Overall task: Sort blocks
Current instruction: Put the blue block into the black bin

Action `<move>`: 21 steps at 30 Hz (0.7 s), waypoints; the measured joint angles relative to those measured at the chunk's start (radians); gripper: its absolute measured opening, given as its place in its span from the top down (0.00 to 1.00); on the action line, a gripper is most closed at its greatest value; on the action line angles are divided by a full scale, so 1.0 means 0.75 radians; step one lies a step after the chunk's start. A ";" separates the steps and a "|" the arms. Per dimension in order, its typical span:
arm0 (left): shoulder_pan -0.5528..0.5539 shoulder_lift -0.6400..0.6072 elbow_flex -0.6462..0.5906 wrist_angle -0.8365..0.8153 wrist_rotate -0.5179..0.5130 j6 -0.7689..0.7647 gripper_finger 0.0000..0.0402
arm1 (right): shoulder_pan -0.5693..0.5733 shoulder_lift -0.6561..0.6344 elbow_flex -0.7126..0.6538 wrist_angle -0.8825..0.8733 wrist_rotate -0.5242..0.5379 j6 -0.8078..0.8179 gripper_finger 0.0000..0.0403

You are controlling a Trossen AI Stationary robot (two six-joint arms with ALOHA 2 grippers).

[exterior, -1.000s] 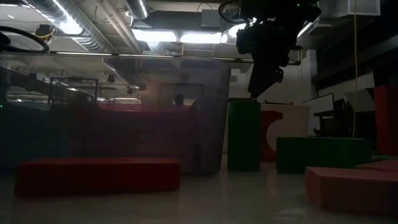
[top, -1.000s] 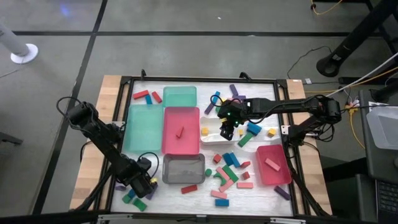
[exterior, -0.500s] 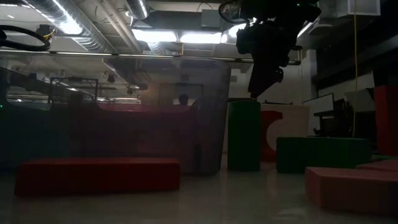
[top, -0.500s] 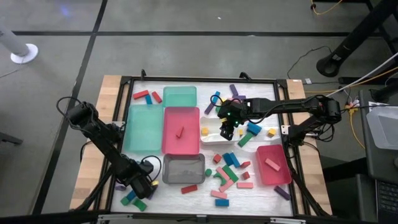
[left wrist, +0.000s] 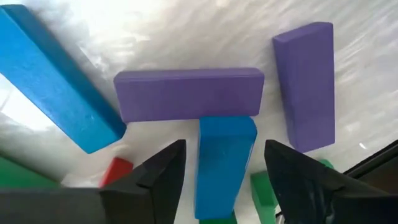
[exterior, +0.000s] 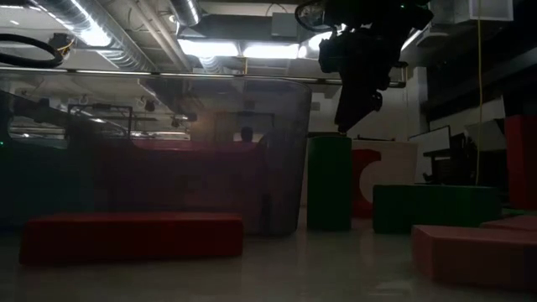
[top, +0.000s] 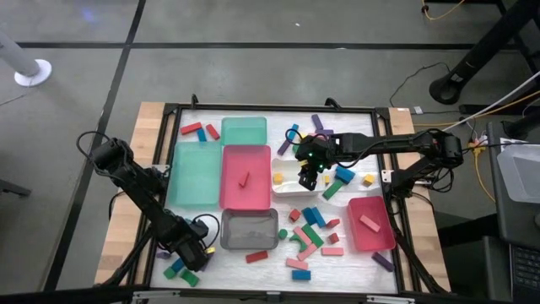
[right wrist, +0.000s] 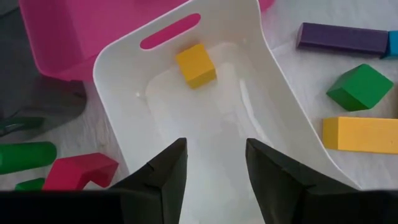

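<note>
Your left gripper (left wrist: 224, 168) stands wide over a blue block (left wrist: 222, 163); your right gripper (right wrist: 214, 165) hangs open, empty, above the white tray (right wrist: 118, 81).

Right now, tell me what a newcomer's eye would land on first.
The big pink plastic tray at the table's middle, holding one small red block. Right of it, the right pincer hangs open over the white tray holding a yellow cube. At the near-left corner, the left pincer straddles a blue bar.
</note>
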 joint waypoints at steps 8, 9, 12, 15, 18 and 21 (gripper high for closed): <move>-0.001 0.001 0.001 0.000 -0.012 0.044 0.48 | 0.000 0.000 0.000 0.000 0.000 0.000 0.59; -0.001 0.001 0.001 0.000 -0.014 0.045 0.48 | 0.000 0.000 0.000 0.000 0.000 0.000 0.59; -0.001 0.001 -0.006 0.010 -0.016 0.051 0.48 | 0.000 0.000 0.000 0.000 0.000 0.000 0.59; -0.001 0.002 -0.055 0.063 -0.016 0.051 0.48 | 0.000 0.000 0.000 -0.001 0.000 0.000 0.59; -0.001 0.003 -0.091 0.092 -0.006 0.044 0.48 | 0.000 -0.001 0.000 -0.002 -0.001 0.000 0.59; -0.001 0.003 -0.105 0.087 -0.005 0.011 0.48 | 0.000 -0.001 0.000 -0.001 -0.001 0.000 0.59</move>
